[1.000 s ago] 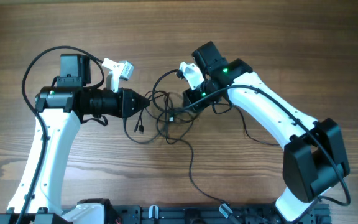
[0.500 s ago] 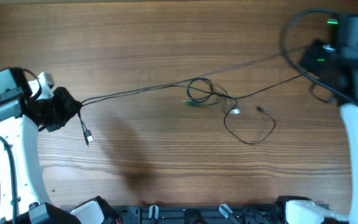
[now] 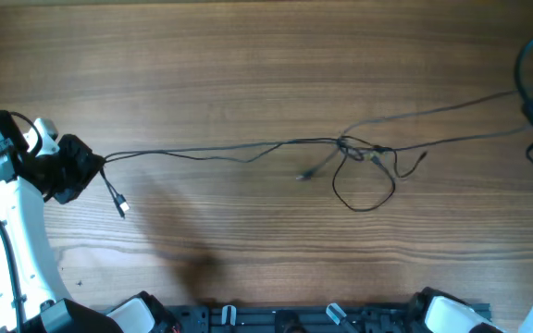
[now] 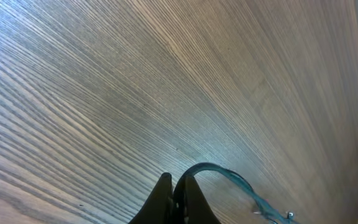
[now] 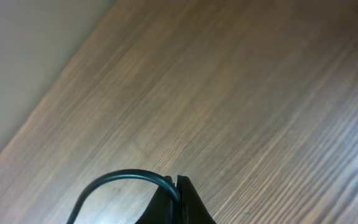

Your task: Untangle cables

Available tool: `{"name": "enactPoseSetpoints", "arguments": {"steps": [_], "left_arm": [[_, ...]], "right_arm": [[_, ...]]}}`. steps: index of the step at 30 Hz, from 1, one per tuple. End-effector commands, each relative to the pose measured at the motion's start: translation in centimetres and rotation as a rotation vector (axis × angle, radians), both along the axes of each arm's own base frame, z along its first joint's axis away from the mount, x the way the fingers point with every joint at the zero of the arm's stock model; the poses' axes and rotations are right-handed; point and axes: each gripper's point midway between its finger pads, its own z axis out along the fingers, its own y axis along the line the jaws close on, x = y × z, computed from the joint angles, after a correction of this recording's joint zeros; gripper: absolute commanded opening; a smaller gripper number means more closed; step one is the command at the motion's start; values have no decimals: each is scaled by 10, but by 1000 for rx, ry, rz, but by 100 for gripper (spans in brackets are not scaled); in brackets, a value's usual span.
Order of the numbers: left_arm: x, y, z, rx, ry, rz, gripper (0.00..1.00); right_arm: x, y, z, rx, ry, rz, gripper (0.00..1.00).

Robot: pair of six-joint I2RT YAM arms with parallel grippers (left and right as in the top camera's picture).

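The thin black flexible cables (image 3: 357,151) lie strung across the brown wood-grain surface (image 3: 248,55), running almost the whole way from left to right. The left end effector (image 3: 92,163) sits at the far left of the scene, its fingers pressed together and clamped on two strands. A short tail with a small plug (image 3: 122,207) dangles just beside it. The right end effector (image 5: 178,186) is off at the far right edge, mostly out of the overhead view. Its own camera shows its fingers together too, with a cable curving out from between them.

The two arms are set well apart, and I judge that this is meant to put tension on the strands so the tangle opens out. It is only partly working: a small knot (image 3: 352,146) sits right of centre, where the lines cross and bunch. A slack loop (image 3: 364,207) hangs from it toward the near side. The cables are spread out but not free of each other, so that knot looks like the part needing attention next.
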Motion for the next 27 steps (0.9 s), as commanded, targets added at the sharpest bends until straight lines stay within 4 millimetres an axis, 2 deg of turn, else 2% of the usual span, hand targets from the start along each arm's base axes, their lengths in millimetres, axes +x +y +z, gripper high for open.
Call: {"name": "enactPoseSetpoints", "arguments": {"steps": [1,5,6,8,9,10,12,14,15,16,18,19,21,23,25,26,27], "left_arm": [[0,13,5,53,-8,35,4],[-1,21,5,61,-2,80,4],[-2,24,5,58,-1,97,4],[0,25,6,26,-9,139,4],[8,15,13,-32,-60,109,4],[29,-14,34,-140,-205,-23,4],[49,-52,63,-224,-380,-220,4],[63,-91,75,-210,-463,-383,4],[66,-104,72,-182,-454,-419,9],[67,-118,61,-112,-406,-451,32],[64,-140,49,-61,-350,-504,47],[60,-155,48,-68,-340,-545,60],[55,-182,45,-85,-330,-621,63],[49,-201,43,-97,-323,-677,63],[43,-223,41,-109,-318,-741,63],[40,-236,39,-115,-318,-778,63],[40,-241,38,-117,-318,-795,63]], "right_arm": [[-13,-36,-5,9,11,-159,4],[-30,-64,-17,34,44,-245,4],[-28,-65,-20,56,44,-228,4],[-5,-48,-23,134,-8,-66,4],[13,-29,-18,191,-71,74,4],[47,23,4,270,-234,456,4],[59,80,30,333,-389,799,4],[59,137,42,349,-442,1042,4],[59,153,41,340,-434,1098,4],[59,181,36,326,-397,1174,4],[59,213,27,285,-337,1247,4],[59,228,22,256,-302,1276,4],[54,258,22,206,-265,1342,4],[41,289,41,199,-288,1434,4],[25,318,71,189,-349,1533,4],[10,338,96,223,-429,1619,4],[3,345,110,252,-470,1649,4]]}}
